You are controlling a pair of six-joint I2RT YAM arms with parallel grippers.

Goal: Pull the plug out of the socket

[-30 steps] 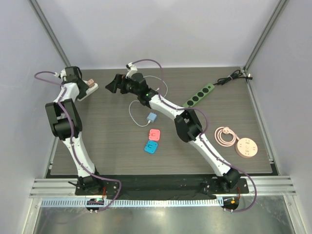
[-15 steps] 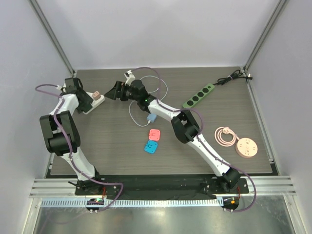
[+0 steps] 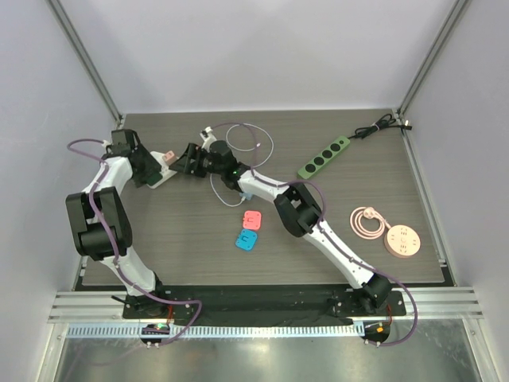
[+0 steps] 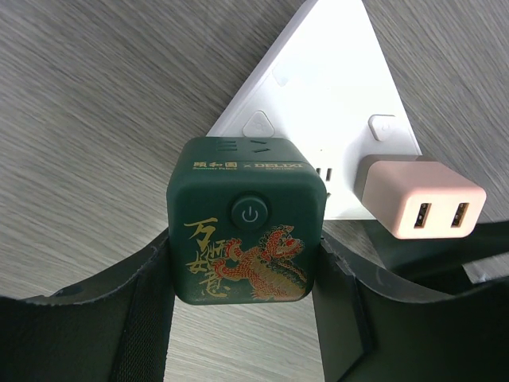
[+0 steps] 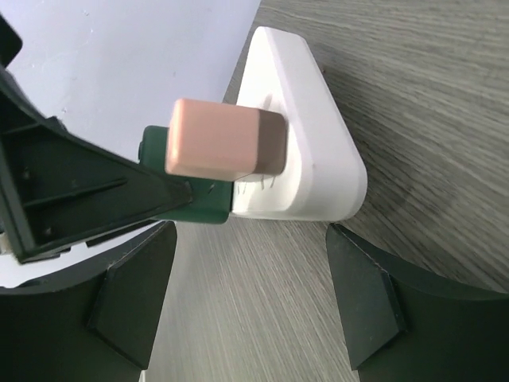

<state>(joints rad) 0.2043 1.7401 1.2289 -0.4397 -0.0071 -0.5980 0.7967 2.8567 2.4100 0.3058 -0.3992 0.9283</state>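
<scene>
Moved since a second ago: we see the white socket [image 3: 161, 180] drawn out of the far-left corner toward the middle of the worktop [image 3: 175, 247], carried along by the left gripper [image 3: 149, 169]. The right gripper [image 3: 188, 159] has swung in after it and now faces it at close range.
Left jaws: closed on the green cube adapter [image 4: 246, 231], with a finger [image 4: 147, 310] pressed to each side. The adapter sits plugged into the socket's face.
Right jaws: standing open with nothing in them. The fingers [image 5: 131, 302] are spread either side of the line to the pink plug [image 5: 227, 147] and do not touch it.
Plug: pink and boxy, with two USB ports on its end, seated in the white socket just beside the green adapter.
Socket: white, with rounded corners. We cannot tell whether it rests on the worktop or is lifted clear.
Surface: grey wood-grain, matte. Lying on it are a green power strip [image 3: 324, 156] at the far right, a round pink socket [image 3: 400, 240] with its coiled cord at the right, a pink square [image 3: 253, 219] and a blue square [image 3: 246, 239] close together mid-worktop, and a loose white cable [image 3: 253, 134] at the far side.
Room: we note plain pale walls on three sides, aluminium posts [image 3: 83, 60] rising from the far corners, and a metal rail [image 3: 262, 306] along the near edge where both arms are bolted.
</scene>
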